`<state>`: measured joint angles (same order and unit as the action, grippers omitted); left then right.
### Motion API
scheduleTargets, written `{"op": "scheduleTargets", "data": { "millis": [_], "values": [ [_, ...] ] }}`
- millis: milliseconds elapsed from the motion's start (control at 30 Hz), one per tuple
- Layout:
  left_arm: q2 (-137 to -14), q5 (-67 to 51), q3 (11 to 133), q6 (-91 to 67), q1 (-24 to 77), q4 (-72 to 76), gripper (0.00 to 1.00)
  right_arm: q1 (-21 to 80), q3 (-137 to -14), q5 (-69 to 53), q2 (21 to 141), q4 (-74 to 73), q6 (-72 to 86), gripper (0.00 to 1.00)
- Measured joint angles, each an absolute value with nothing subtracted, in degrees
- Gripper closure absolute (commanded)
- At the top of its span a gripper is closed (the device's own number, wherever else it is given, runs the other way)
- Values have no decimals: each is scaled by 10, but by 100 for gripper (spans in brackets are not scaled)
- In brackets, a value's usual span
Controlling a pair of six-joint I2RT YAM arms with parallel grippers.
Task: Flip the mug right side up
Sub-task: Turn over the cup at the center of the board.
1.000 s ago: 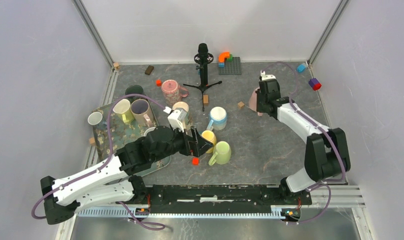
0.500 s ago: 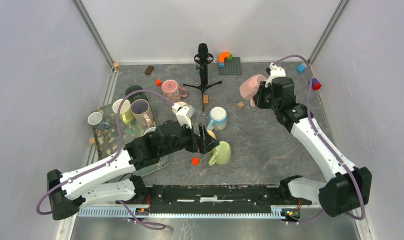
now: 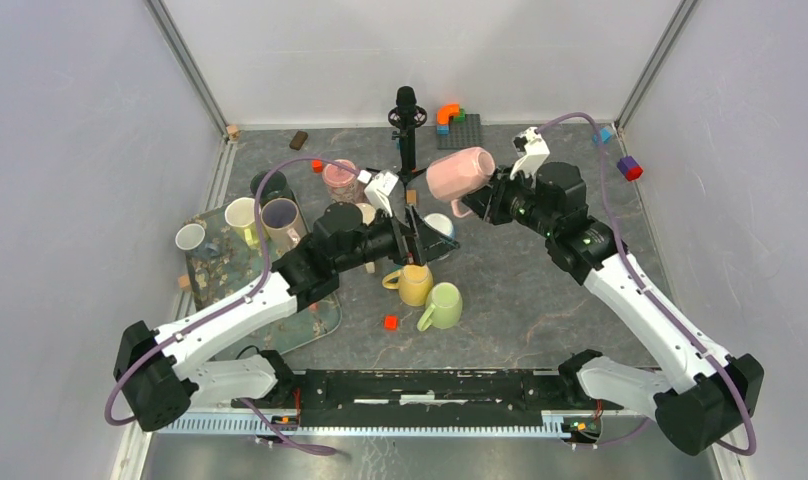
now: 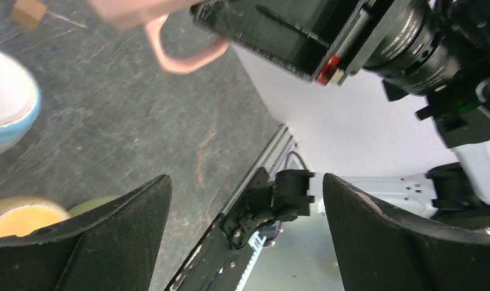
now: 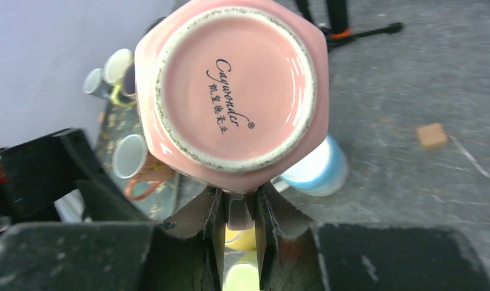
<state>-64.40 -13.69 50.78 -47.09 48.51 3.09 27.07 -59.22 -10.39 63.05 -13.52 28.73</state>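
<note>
The pink mug (image 3: 460, 172) hangs in the air on its side, above the back middle of the table. Its base (image 5: 233, 85) faces the right wrist camera. My right gripper (image 3: 488, 198) is shut on the mug's handle (image 5: 242, 209), pinched between both fingers. My left gripper (image 3: 430, 240) stands open just below and left of the mug, with nothing between its fingers (image 4: 109, 236). In the left wrist view the pink handle (image 4: 182, 57) shows at the top, apart from the fingers.
A blue-rimmed mug (image 3: 440, 222), a yellow mug (image 3: 415, 285) and a green mug (image 3: 443, 305) stand under the grippers. A microphone stand (image 3: 407, 125) rises behind. The tray (image 3: 215, 275) at the left bears several mugs. A red cube (image 3: 390, 322) lies near the front.
The right arm raised the pink mug it already held and swung it left. The open left gripper rose and moved back toward it.
</note>
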Motion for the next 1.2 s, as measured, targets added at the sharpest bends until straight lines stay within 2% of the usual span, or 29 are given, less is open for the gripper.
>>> {"op": "scheduleTargets", "data": {
  "millis": [300,567,733,1200],
  "values": [
    [-655,-202,460,-536,426,171,3,300,-592,-167,631,-68,349,100],
    [-664,-231,434,-580,406,245,14,308,-587,-196,631,-13,401,100],
    [-675,-247,427,-611,397,309,23,322,-582,-220,639,20,431,100],
    [-679,-261,399,-684,382,428,56,326,-555,-278,649,109,513,100]
  ]
}}
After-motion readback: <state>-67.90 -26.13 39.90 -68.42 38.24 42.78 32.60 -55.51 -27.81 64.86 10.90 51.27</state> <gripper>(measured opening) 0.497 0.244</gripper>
